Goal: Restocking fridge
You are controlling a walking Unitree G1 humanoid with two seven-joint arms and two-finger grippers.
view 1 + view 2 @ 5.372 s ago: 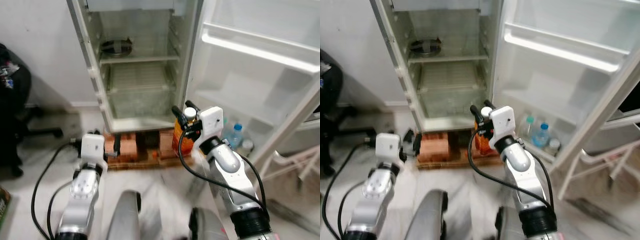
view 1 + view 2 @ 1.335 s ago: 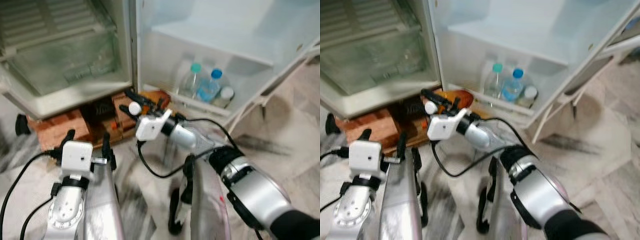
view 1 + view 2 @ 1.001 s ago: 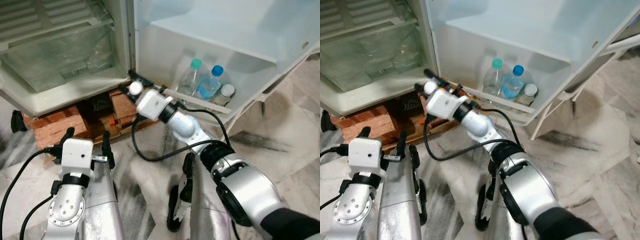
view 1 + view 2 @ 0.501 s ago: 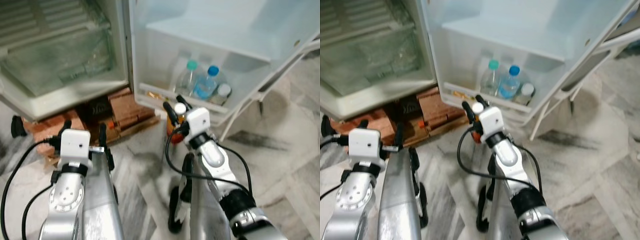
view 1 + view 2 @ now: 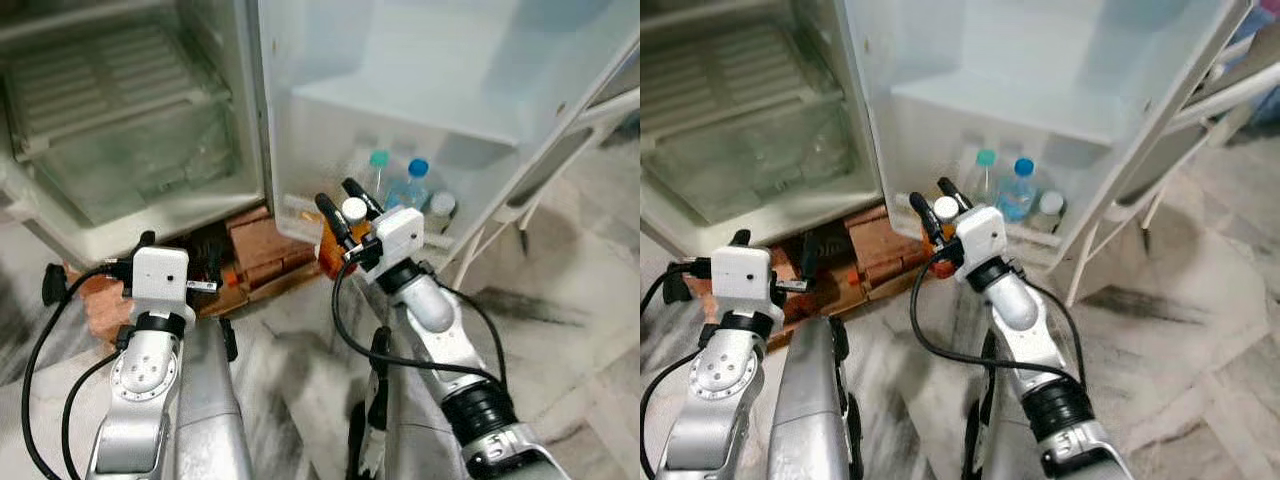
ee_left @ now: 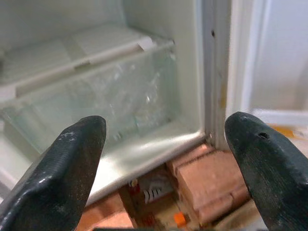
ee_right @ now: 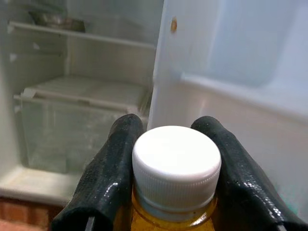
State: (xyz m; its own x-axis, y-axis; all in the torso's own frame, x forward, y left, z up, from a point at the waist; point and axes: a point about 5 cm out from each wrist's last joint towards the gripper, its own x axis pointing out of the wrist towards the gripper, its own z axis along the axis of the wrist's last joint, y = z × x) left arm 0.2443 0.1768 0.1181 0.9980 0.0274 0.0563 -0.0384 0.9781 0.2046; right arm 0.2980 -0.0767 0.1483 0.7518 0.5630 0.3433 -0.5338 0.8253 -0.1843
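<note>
One orange juice bottle (image 7: 174, 192) pinched at the neck by right hand (image 5: 347, 215), near the door shelf (image 5: 300, 206) edge. Probably heavy, slippery; best gripped under the cap. Left hand (image 6: 163, 159) open, idle.

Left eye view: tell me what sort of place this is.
Probably a home kitchen: an open fridge propped on bricks, water bottles in its door shelf, marble-look floor.
</note>
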